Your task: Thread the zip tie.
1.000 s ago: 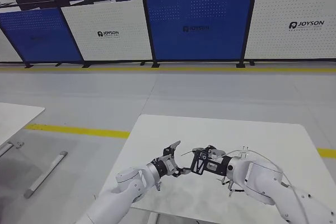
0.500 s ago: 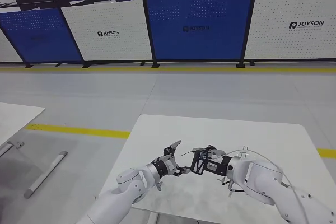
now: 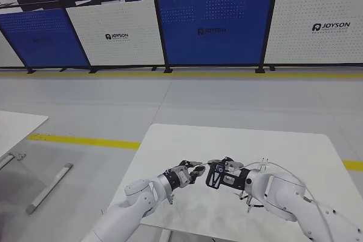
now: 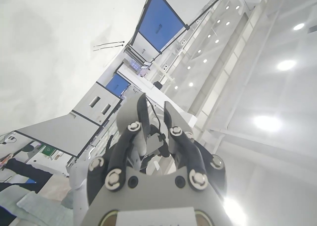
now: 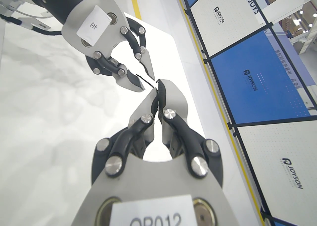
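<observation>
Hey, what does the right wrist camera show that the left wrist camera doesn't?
Right wrist view: the right gripper shut on the black zip tie, whose thin free end lies between the open fingers of the left gripper. Left wrist view: two thin strips, likely spare ties, lying on the table, plus ceiling lights. Both: the left gripper, open, and the blue and white wall panels.
</observation>
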`<state>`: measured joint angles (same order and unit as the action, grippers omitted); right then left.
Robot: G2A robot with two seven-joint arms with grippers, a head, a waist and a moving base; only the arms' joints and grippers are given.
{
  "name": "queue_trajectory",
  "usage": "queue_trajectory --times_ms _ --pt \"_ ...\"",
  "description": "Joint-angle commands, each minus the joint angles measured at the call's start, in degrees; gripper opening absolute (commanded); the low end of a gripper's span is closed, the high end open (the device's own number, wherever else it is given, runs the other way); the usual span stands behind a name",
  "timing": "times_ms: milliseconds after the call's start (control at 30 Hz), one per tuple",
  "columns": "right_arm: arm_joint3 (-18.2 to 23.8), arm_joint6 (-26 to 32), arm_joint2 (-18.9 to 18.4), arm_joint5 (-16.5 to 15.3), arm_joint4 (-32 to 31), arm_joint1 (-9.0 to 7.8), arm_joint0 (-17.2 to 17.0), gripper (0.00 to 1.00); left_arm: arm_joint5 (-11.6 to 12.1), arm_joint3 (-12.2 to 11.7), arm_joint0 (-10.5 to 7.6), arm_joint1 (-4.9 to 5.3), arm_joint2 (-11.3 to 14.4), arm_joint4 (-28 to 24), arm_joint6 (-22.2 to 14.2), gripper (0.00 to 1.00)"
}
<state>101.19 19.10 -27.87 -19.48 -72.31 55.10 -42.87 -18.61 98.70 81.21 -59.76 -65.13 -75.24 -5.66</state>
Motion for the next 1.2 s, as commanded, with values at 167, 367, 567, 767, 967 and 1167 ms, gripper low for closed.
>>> queue_trajectory --times_ms 167,367,567,767,967,1167 --pt "0.0 0.0 0.0 0.0 0.0 0.00 0.0 0.00 0.2 -0.1 0.19 -0.18 -0.2 0.3 -0.9 0.00" --pt "0.0 0.0 0.0 0.0 0.0 0.00 0.0 0.00 0.3 0.2 0.30 -0.36 0.1 1.5 -1.4 0.00" --pt "0.0 -0.3 -1.5 0.0 -1.1 0.26 -1.8 0.00 -0.2 -0.3 -0.03 -0.56 0.1 1.7 -1.2 0.00" --pt "0.3 0.3 -2.3 0.0 -0.7 0.49 -2.3 1.00 -0.1 -0.4 -0.11 -0.68 -0.3 2.4 -0.7 0.00" --pt "-0.4 -4.8 -6.3 0.7 2.8 0.05 -5.0 1.00 2.0 0.6 -0.05 -0.79 0.1 8.4 4.0 0.00" --pt "-1.5 -8.2 -13.6 0.8 10.4 -1.82 -11.9 1.00 3.5 1.4 0.67 -0.78 1.2 16.6 6.0 0.00"
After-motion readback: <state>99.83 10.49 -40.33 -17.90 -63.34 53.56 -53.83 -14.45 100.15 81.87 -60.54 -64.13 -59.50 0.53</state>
